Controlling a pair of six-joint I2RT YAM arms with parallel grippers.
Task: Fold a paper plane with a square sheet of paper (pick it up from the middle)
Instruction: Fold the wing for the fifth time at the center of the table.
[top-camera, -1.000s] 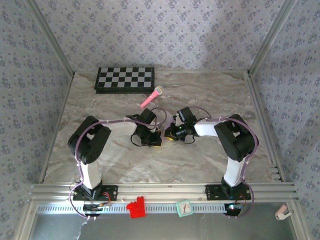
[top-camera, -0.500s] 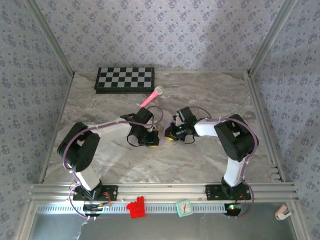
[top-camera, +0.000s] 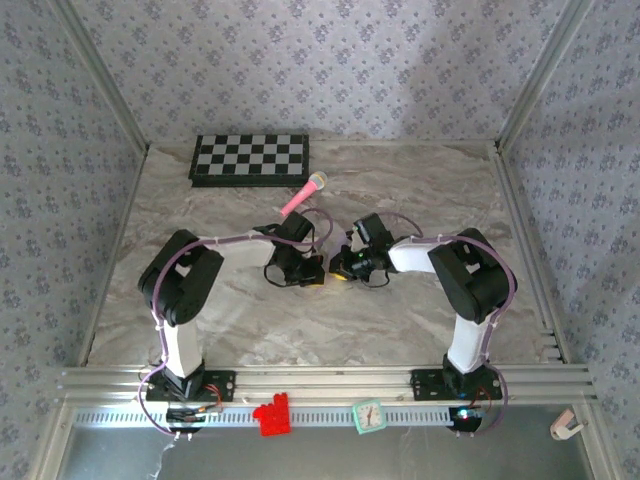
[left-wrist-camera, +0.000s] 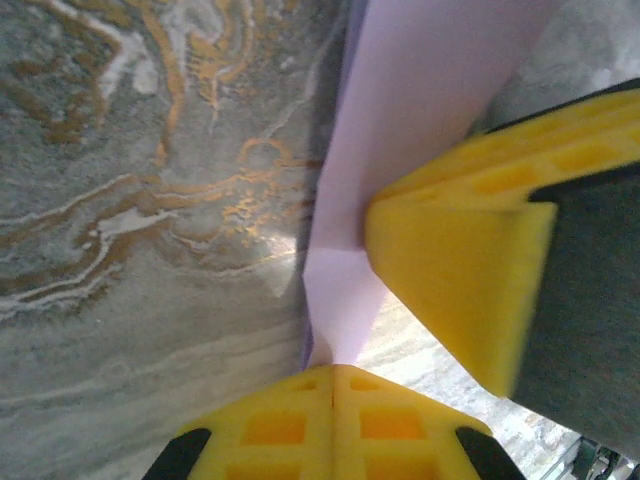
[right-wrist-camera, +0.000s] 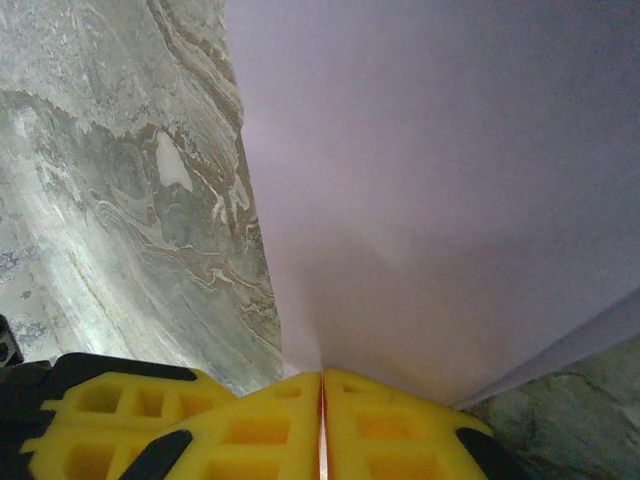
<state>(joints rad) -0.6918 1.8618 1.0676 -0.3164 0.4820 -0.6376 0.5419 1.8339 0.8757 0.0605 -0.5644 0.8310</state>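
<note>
The pale-lavender paper (left-wrist-camera: 400, 120), folded with a crease, hangs over the marbled table (left-wrist-camera: 150, 200), its narrow end running down into my left gripper (left-wrist-camera: 333, 372), which is shut on it. In the right wrist view the paper (right-wrist-camera: 430, 180) spreads wide, and my right gripper (right-wrist-camera: 321, 378) is part open at its lower edge. From above, the left gripper (top-camera: 308, 270) and right gripper (top-camera: 340, 268) meet almost tip to tip at mid-table. A yellow finger of the right gripper (left-wrist-camera: 450, 270) presses close beside the paper in the left wrist view.
The black-and-white checkered board (top-camera: 250, 158) lies at the back left. A pink toy microphone (top-camera: 303, 196) sits just behind the left arm. A red block (top-camera: 270, 414) and a small clock (top-camera: 368, 415) rest on the front rail. Patterned walls enclose the table.
The left arm's elbow swung out to the left and came back. Its gripper now sits slightly nearer the right gripper. The right arm has held still.
</note>
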